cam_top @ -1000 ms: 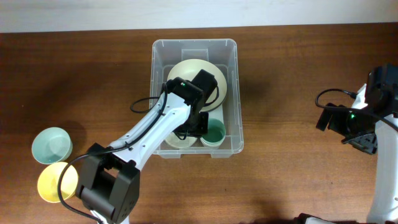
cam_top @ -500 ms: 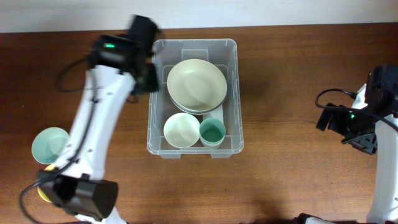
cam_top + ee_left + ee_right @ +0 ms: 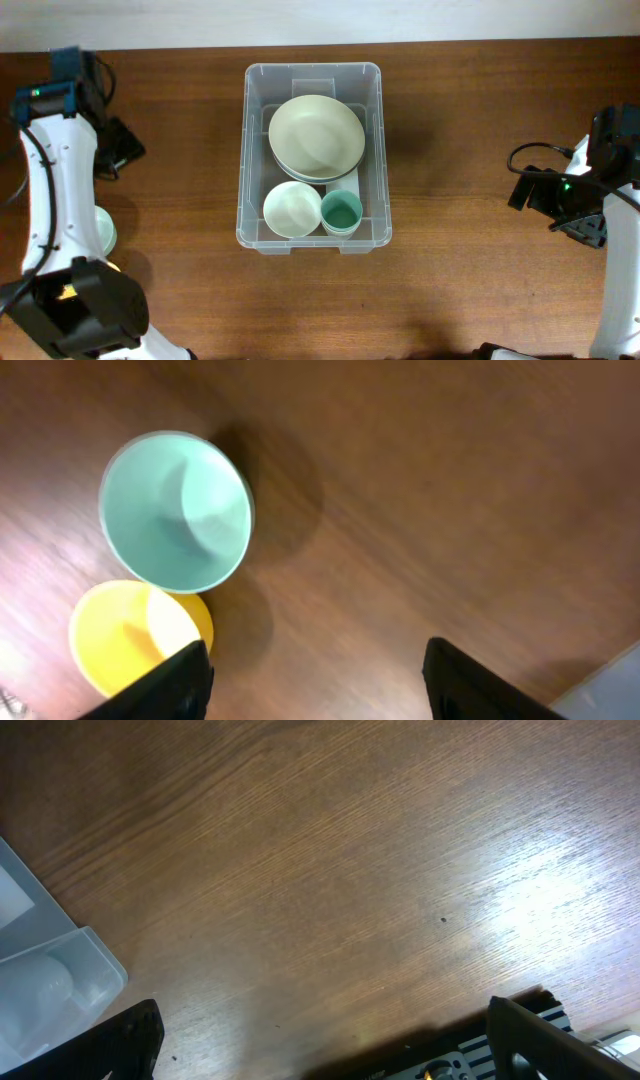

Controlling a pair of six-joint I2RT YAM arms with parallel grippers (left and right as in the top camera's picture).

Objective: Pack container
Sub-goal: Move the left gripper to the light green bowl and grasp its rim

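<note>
Two wait unpacked, teal cup point(image 3: 175, 510) and yellow cup point(image 3: 130, 632); my left end effector point(image 3: 320, 680) hovers near, spread empty, likely fetching.

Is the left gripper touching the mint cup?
Apart. The left wrist view shows the left gripper open over the table, the mint cup lying clear of its jaws.

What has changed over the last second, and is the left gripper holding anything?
The left gripper pulled out of the container and swung to the table's far left; it now hangs open and empty above the mint cup and yellow cup. The small pale bowl it had covered lies in the container. Large bowl, teal cup, container and right gripper stayed put.
</note>
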